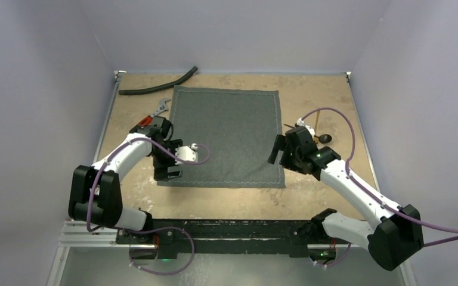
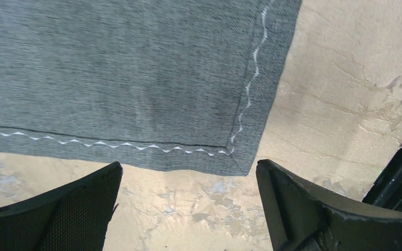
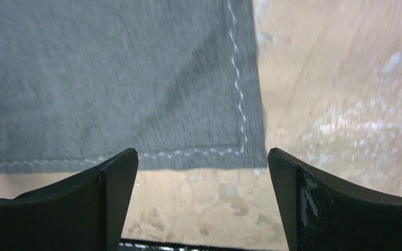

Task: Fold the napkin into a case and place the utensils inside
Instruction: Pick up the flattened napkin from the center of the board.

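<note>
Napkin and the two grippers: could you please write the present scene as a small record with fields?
napkin: grey, spread flat and unfolded on the table
left gripper: open, empty, at the napkin's near left corner
right gripper: open, empty, at the near right corner
utensils: on the table right of the napkin, partly hidden by the right arm
wrench: beside the napkin's left edge, far end
hose: far left of the table
fold: not yet begun
</note>
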